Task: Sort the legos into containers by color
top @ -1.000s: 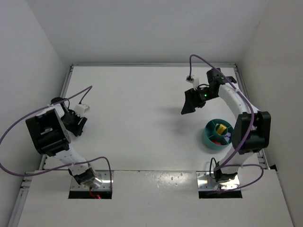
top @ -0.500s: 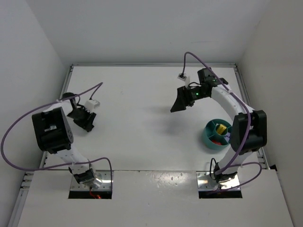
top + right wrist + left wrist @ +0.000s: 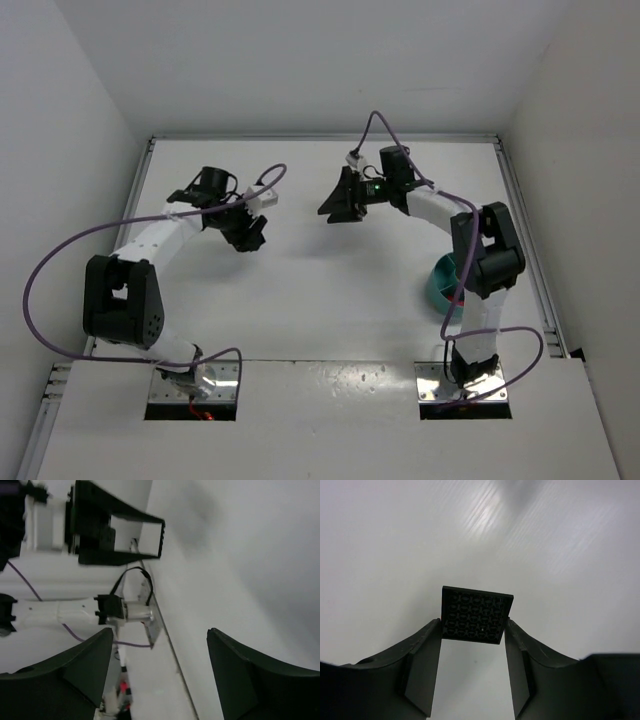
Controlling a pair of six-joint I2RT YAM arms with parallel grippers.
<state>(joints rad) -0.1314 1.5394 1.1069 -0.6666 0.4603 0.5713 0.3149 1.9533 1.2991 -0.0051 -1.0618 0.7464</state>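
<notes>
Sorting appears close to its end. Nearest the arms' bases, the teal bowl [image 3: 436, 284] sits at the right of the worktop [image 3: 300, 290], largely hidden behind the right arm [image 3: 480, 250], so what its compartments hold cannot be told. No loose legos show on the worktop from overhead, though bricks so small could escape that view. Farther out, at mid-worktop, the left jaws are clamped on a black lego plate [image 3: 476, 615], gripped by two opposite edges and well apart from the bowl. The right jaws stand open and empty near them, turned toward the left arm [image 3: 150, 235]. By these views the plate looks to be the one piece left to place — most likely by crossing to the right side, where the bowl stands.
</notes>
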